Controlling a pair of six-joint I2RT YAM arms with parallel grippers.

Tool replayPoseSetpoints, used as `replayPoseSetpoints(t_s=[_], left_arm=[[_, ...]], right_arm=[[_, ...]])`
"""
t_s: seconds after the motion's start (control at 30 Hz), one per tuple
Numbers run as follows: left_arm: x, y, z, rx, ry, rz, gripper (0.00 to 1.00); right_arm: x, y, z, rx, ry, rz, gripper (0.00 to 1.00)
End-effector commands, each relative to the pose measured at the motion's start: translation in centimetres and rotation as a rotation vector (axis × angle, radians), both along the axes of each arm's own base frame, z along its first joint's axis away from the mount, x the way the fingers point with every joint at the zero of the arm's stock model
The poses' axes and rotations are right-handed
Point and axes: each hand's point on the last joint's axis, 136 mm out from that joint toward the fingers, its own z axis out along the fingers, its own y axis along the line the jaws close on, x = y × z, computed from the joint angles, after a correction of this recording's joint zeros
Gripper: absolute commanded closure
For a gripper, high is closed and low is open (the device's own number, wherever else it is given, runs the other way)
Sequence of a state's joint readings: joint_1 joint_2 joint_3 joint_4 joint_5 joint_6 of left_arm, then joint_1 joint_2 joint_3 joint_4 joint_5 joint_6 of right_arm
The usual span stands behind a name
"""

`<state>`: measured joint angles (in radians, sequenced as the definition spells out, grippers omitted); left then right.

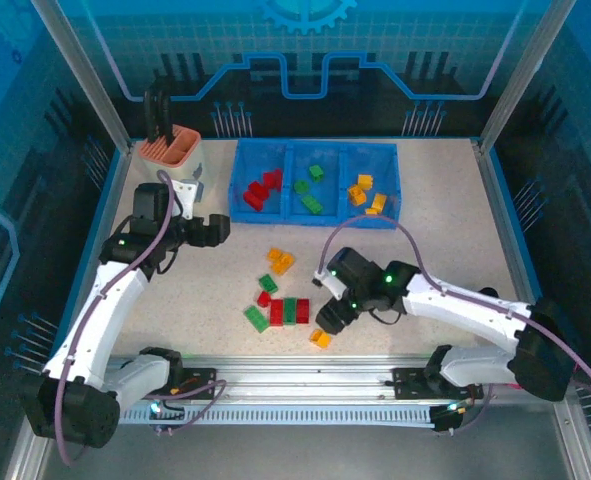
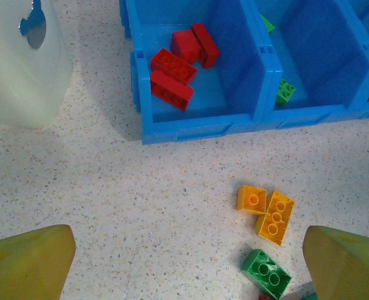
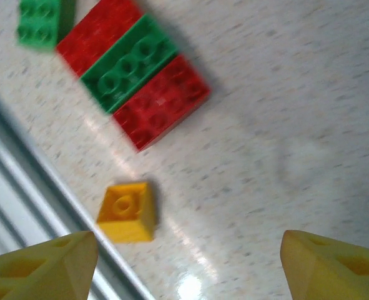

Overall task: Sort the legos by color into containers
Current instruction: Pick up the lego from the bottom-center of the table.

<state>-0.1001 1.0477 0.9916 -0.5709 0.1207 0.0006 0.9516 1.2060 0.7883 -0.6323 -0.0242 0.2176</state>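
On the table (image 1: 445,230), a blue tray (image 1: 315,217) is set at the far side. Red legos (image 1: 255,197) are kept in its left compartment, green legos (image 1: 312,204) in the middle, orange legos (image 1: 357,195) in the right. The left gripper (image 1: 218,230) is held by the tray's near left corner, jaws wide apart and empty. The right gripper (image 1: 332,318) is held at the table's near side, jaws parted, nothing between them. An orange brick (image 3: 127,211) is seen just beside it, a red-green-red row (image 1: 289,310) slightly farther.

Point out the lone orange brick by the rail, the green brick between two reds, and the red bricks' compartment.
lone orange brick (image 3: 127,211): right wrist view, studded top.
green brick (image 3: 131,65): right wrist view, middle of top.
red bricks' compartment (image 2: 190,126): left wrist view, front rim.
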Motion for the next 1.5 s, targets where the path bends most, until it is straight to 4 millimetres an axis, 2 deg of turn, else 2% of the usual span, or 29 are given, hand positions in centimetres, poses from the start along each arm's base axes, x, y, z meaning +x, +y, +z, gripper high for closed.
replayPoseSetpoints(t_s=[0.0,0.13,0.33,0.7,0.93,1.03,1.07,1.17,1.3,1.47], left_arm=[[-0.5,-0.1,0.4,-0.018,-0.008,-0.012,0.04],[-0.5,-0.1,0.3,-0.020,-0.004,-0.014,0.04],[-0.4,-0.1,0.1,-0.019,0.002,-0.013,0.03],[-0.3,-0.1,-0.2,-0.017,0.013,-0.016,0.02],[-0.3,-0.2,-0.4,-0.017,0.021,-0.018,0.01],[-0.2,-0.1,-0.4,-0.016,0.022,-0.016,0.01],[-0.3,-0.1,-0.4,-0.015,0.023,-0.016,0.01],[-0.3,-0.1,-0.5,-0.014,0.024,-0.015,0.01],[-0.2,-0.1,-0.5,-0.014,0.027,-0.017,0.01],[-0.1,-0.1,-0.9,-0.011,0.040,-0.017,0.01]], right_arm=[[-1.4,0.3,-0.8,0.026,0.025,0.002,0.17],[-1.9,0.2,-2.2,-0.021,0.034,0.022,0.15],[-1.5,1.5,-3.0,-0.058,0.013,0.060,0.14],[-2.2,3.2,-5.8,-0.198,0.029,0.133,0.20],[-2.3,2.9,-7.3,-0.274,0.040,0.128,0.33],[-2.4,2.4,-8.1,-0.309,0.051,0.123,0.46],[-2.0,3.1,-7.6,-0.299,0.042,0.120,0.52],[-1.8,2.7,-7.6,-0.330,0.038,0.107,0.61],[-0.4,1.6,-6.6,-0.365,0.009,0.056,0.65],[2.9,0.0,-3.3,-0.322,-0.033,-0.036,0.67]])
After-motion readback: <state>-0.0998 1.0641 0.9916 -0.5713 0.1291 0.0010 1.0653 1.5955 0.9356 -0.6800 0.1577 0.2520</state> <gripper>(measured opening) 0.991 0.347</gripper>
